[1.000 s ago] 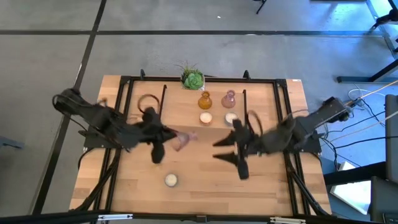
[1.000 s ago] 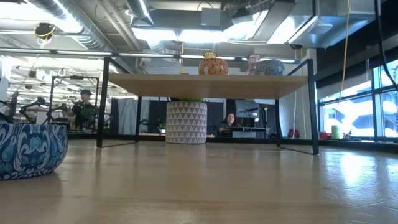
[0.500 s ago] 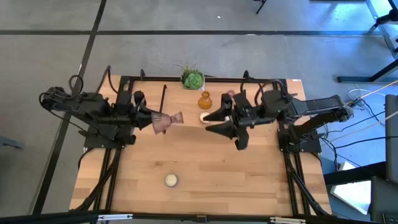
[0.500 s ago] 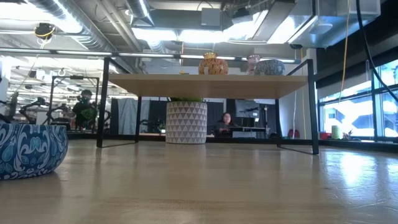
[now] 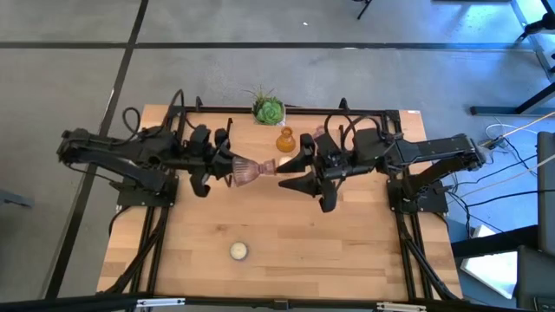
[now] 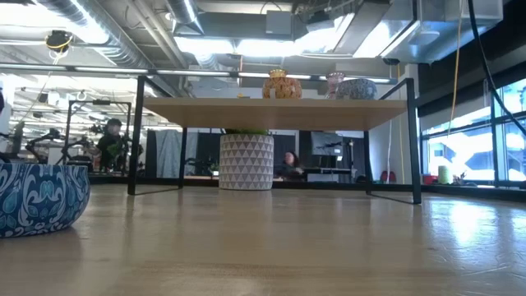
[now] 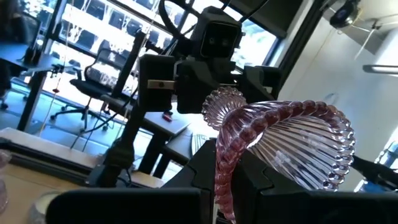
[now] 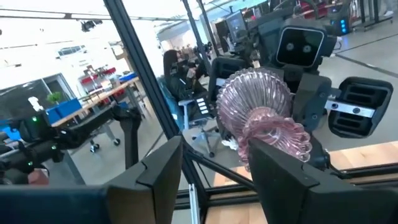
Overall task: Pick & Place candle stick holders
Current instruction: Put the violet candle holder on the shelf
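Observation:
My left gripper [image 5: 227, 170] is shut on a pinkish-purple ribbed glass candle stick holder [image 5: 247, 171] above the table's far middle. The holder lies level, with its flared neck [image 8: 275, 139] pointing at my right gripper [image 5: 290, 172]. That gripper is open, and its fingers [image 8: 155, 171] stand apart in front of the neck. An amber holder [image 5: 285, 139] and a second pink one [image 5: 319, 132] stand upright at the far edge. A cream-white holder [image 5: 238, 251] sits near the front edge. Another cream-white one shows just past the pink holder's neck, and a third is hidden under my right arm. My left gripper pinches the holder's bulbous base end [image 7: 227, 177] between its two fingers. The fingers come level from the table's left, along the holder. The holder is lifted clear and lies on its side, neck toward the table's right.
A green spiky potted plant [image 5: 268, 110] stands at the far edge, next to the amber holder. A black metal frame [image 5: 230, 130] runs around the table. In the low view the amber holder [image 6: 282, 85] and the pink one [image 6: 334, 82] stand on a raised wooden top; a blue patterned bowl [image 6: 37, 197] sits below at left.
My left gripper has carried the pink holder from the table's middle toward the far edge, first left and then back right. The holder now lies level. My right gripper has gone toward the far edge and left, up to the holder's neck.

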`<state>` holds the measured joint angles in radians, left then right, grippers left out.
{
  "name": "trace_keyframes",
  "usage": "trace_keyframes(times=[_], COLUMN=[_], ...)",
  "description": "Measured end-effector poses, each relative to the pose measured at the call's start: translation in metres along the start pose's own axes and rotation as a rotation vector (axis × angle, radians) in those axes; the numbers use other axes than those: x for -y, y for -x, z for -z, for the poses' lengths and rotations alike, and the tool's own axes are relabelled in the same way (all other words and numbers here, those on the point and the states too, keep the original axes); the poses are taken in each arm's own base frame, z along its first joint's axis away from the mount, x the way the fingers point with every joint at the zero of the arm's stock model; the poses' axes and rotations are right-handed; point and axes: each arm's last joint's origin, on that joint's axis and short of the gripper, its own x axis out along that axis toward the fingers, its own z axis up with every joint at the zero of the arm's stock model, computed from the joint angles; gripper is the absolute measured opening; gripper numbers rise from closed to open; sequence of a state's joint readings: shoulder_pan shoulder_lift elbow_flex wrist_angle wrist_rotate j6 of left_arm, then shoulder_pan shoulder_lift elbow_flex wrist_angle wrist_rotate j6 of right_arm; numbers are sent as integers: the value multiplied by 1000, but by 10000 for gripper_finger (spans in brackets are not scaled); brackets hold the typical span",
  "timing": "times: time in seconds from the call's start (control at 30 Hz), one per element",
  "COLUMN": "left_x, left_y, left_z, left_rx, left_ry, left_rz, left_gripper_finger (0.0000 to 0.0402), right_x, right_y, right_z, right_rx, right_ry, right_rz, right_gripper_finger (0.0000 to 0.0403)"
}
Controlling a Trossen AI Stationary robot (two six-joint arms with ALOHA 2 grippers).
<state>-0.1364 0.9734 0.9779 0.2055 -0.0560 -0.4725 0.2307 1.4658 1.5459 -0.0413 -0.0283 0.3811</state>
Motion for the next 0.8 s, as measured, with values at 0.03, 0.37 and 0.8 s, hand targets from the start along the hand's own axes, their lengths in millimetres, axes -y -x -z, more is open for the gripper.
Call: trace_keyframes(times=[0.03,0.37,0.8], left_x=[-1,-9,-12], left_y=[0,-3,-12], left_z=[0,-2,5], left_rx=[-1,-9,-34], left_ry=[0,-6,-6], left_rz=[0,7,3], left_gripper_finger=[18,18,18], right_x=[-1,0,11], right_y=[0,-1,-12], right_z=[0,4,11], right_rx=[-1,-15,-35], right_ry=[1,4,5], right_rz=[-3,44,79], right_gripper_finger=[185,185,170])
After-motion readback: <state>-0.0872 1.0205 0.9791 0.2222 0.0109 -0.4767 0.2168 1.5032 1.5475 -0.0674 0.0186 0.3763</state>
